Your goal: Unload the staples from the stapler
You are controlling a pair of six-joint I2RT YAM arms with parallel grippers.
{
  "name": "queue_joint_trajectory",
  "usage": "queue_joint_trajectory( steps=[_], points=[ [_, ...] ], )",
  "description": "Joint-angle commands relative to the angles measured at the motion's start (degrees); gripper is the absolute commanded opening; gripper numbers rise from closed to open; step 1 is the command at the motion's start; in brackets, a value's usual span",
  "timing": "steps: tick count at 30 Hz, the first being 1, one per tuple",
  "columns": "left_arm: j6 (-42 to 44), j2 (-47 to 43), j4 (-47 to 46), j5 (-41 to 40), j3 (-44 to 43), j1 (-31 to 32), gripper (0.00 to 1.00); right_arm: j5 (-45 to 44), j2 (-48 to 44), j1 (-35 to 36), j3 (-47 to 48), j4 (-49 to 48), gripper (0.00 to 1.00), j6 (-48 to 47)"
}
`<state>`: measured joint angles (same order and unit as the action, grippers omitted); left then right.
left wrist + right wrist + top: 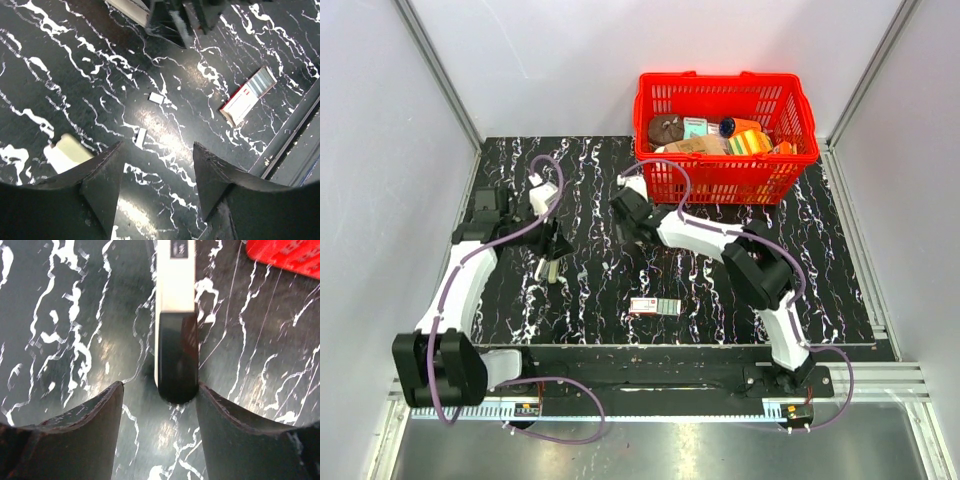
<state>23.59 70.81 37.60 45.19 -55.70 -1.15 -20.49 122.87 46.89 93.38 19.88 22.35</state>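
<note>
The stapler (175, 315), white with a black near end, lies flat on the black marble mat (720, 300). Its black end sits between my right gripper's (160, 385) open fingers, against the right fingertip (210, 400). In the top view the stapler (632, 183) points toward the basket, with the right gripper (625, 208) just behind it. My left gripper (157, 145) is open and empty, hovering over the mat at mid left (550, 258). Two short staple strips (156, 98) (141, 137) lie loose on the mat ahead of it.
A red-and-white staple box (653, 306) (248, 96) lies near the mat's front edge. A red basket (670, 178) of goods stands at the back right, close behind the stapler. A cream-white block (65, 152) lies by the left finger. Grey walls enclose the table.
</note>
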Motion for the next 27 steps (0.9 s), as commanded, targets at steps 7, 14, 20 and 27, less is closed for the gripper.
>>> queue_joint_trajectory(
  steps=[7, 14, 20, 27],
  points=[
    [1.8, -11.0, -2.8, -4.1, 7.6, -6.1, 0.65, -3.9, -8.4, 9.8, -5.5, -5.7, 0.62, 2.4],
    [2.6, -10.3, -4.5, -4.9, 9.7, -10.3, 0.68, -2.1, -3.5, 11.0, -3.5, -5.4, 0.63, 2.4],
    [1.7, -9.5, -6.5, -3.9, 10.8, -13.3, 0.73, -0.9, 1.0, 11.1, -0.8, -5.0, 0.61, 1.3],
    [1.5, -8.3, -7.9, -3.8, 11.8, -15.0, 0.78, 0.7, 3.4, 11.1, 1.1, -4.5, 0.54, 0.6]
  ],
)
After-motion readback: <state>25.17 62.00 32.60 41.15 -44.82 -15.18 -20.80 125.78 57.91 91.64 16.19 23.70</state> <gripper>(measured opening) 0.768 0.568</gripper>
